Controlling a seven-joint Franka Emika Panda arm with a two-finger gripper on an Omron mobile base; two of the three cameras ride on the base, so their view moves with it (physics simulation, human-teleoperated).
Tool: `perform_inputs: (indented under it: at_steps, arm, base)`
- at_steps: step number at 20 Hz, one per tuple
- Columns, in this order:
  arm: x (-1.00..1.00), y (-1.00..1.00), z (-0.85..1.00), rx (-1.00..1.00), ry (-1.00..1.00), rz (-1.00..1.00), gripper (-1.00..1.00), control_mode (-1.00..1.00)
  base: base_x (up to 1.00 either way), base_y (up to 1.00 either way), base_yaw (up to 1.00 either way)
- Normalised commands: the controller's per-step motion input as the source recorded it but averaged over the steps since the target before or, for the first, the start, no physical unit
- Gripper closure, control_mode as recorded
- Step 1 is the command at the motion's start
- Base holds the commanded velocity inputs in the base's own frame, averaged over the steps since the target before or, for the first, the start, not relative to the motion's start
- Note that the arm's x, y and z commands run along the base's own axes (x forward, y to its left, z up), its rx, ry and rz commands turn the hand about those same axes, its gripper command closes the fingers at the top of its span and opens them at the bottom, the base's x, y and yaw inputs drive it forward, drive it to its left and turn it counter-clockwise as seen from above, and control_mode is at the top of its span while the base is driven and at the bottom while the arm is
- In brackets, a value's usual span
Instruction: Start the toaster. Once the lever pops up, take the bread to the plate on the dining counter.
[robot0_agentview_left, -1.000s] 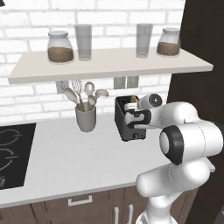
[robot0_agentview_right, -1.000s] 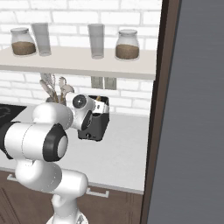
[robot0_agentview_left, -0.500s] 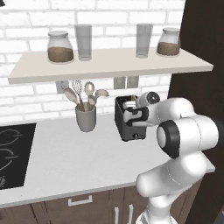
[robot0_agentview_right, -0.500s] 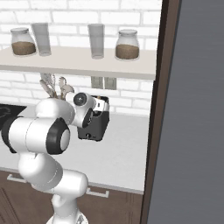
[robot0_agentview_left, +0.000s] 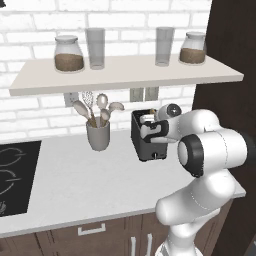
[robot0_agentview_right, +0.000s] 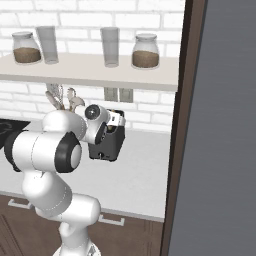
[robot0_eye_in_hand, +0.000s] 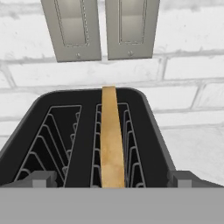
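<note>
A white robot arm reaches over the toaster (robot0_agentview_left: 148, 142) on a speckled grey tabletop (robot0_agentview_left: 85, 175) beneath a brick wall. The dark, boxy toaster stands near the back of the tabletop, just right of a grey utensil cup (robot0_agentview_left: 98, 135) holding spoons and a whisk, and below a pair of light switches (robot0_agentview_left: 144, 93). The lever (robot0_agentview_left: 156, 155), a small pale tab, sits low on the toaster's narrow front face in the left base view.

The tool (robot0_eye_in_hand: 112, 178) hangs just above the toaster's front end, its two dark fingertips (robot0_eye_in_hand: 41, 179) spread wide, one near each outer side of the toaster top, pinching nothing. Between them, in the hand view, the bread (robot0_eye_in_hand: 112, 140) stands on edge in the right-hand slot, its tan top edge running from front to back and rising slightly above the wire guides. The left-hand slot holds only its wire rack.

From the right base view, the arm's wrist covers part of the toaster (robot0_agentview_right: 106, 142), which stands apart from the dark tall panel (robot0_agentview_right: 180, 125) at the tabletop's right end. Above, a pale shelf (robot0_agentview_left: 125, 72) carries two jars of brown grains (robot0_agentview_left: 69, 53) and two clear glasses (robot0_agentview_left: 95, 47). A black hob (robot0_agentview_left: 12, 175) lies at the far left of the tabletop, well apart from the toaster.
</note>
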Motion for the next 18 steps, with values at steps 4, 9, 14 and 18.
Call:
perform_inputs:
  at_steps: [4,9,14,18]
  arm:
    - [0.00,0.00,0.00,0.00,0.00,0.00,-1.00,-1.00]
    - [0.00,0.00,0.00,0.00,0.00,0.00,-1.00,-1.00]
    - [0.00,0.00,0.00,0.00,0.00,0.00,1.00,-1.00]
    - [0.00,0.00,0.00,0.00,0.00,0.00,1.00,-1.00]
  base:
    - [0.00,0.00,0.00]
    - [0.00,0.00,0.00]
    - [0.00,0.00,0.00]
    - [0.00,0.00,0.00]
